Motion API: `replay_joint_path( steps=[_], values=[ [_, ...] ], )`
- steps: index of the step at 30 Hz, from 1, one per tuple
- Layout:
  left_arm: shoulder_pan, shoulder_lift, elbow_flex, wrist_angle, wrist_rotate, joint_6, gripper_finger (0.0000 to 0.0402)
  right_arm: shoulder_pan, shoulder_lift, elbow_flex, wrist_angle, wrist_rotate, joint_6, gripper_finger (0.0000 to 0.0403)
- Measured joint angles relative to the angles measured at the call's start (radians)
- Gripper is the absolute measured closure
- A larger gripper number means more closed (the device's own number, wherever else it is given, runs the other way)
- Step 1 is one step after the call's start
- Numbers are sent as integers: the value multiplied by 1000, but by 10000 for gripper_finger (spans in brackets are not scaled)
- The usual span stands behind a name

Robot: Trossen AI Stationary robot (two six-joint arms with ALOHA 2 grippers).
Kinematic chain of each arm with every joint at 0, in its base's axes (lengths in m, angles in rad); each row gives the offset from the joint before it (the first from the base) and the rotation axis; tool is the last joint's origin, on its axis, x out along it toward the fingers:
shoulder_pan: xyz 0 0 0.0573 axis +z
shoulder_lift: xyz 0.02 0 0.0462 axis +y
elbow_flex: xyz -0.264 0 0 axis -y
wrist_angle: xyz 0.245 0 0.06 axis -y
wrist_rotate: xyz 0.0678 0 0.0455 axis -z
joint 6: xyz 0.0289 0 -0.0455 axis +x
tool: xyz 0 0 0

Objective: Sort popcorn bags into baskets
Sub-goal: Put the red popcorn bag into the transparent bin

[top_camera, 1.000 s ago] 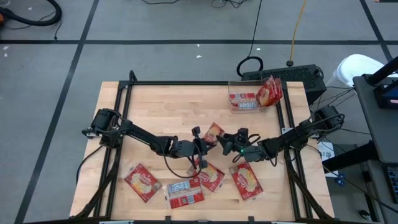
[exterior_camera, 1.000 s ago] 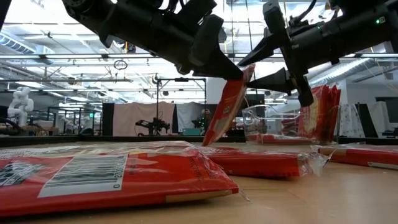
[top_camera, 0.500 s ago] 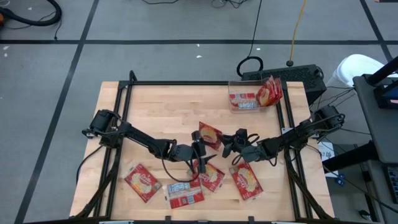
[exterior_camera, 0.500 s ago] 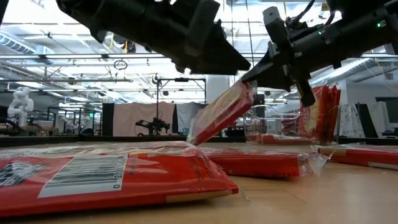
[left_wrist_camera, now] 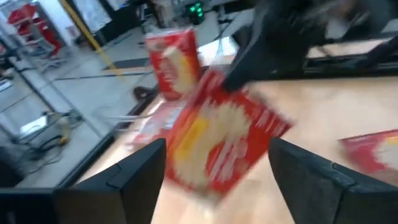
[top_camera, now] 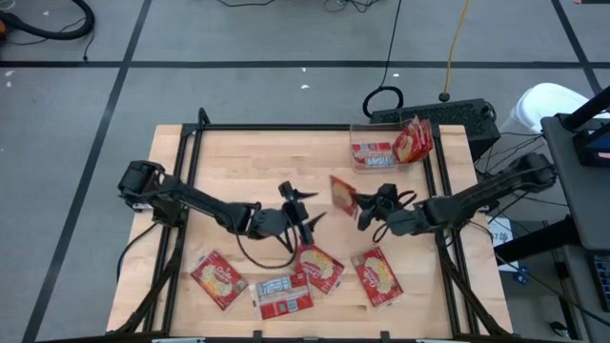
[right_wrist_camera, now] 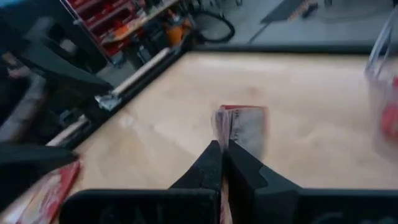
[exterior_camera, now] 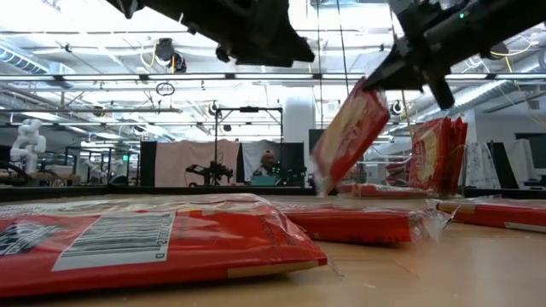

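Your right gripper has its jaws clamped on a red popcorn bag, held tilted above mid-worktop. Your left gripper stands empty beside it, jaws wide. No brand is readable; only the low view shows a barcode on a lying bag. The clear basket at the far right corner holds bags.
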Motion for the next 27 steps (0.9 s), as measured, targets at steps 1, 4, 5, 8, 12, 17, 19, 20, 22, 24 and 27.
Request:
replay_joint_path(
  steps=[1, 4, 5, 8, 12, 17, 19, 20, 22, 24, 27],
  values=[
    [14, -8, 0, -35, 0, 0, 129, -4, -27, 0, -2, 7, -27, 402],
    [65, -16, -1, -110, 0, -26, 150, -12, -100, 17, -6, 24, -124, 403],
    [83, -16, -1, -137, 0, -40, 156, -13, -120, 28, -9, 24, -157, 403],
    [132, -16, -1, -220, 4, -92, 175, -14, -166, 90, -43, 26, -248, 403],
    [175, -16, -1, -309, 39, -156, 196, -13, -195, 215, -202, 57, -347, 403],
    [188, -15, -1, -301, 57, -164, 219, -26, -206, 348, -374, 71, -412, 403],
    [188, -15, -1, -259, 74, -165, 225, -27, -206, 368, -377, 65, -457, 403],
    [188, -15, -1, -229, 100, -170, 227, -26, -206, 372, -366, 50, -484, 403],
    [191, -15, -1, -161, 180, -190, 228, -26, -205, 374, -332, 48, -538, 403],
    [197, -13, -1, -71, 301, -218, 225, -26, -205, 374, -288, 50, -599, 403],
    [199, 21, 1, 119, 476, -268, 215, -26, -204, 374, -209, 51, -666, 403]
  ],
)
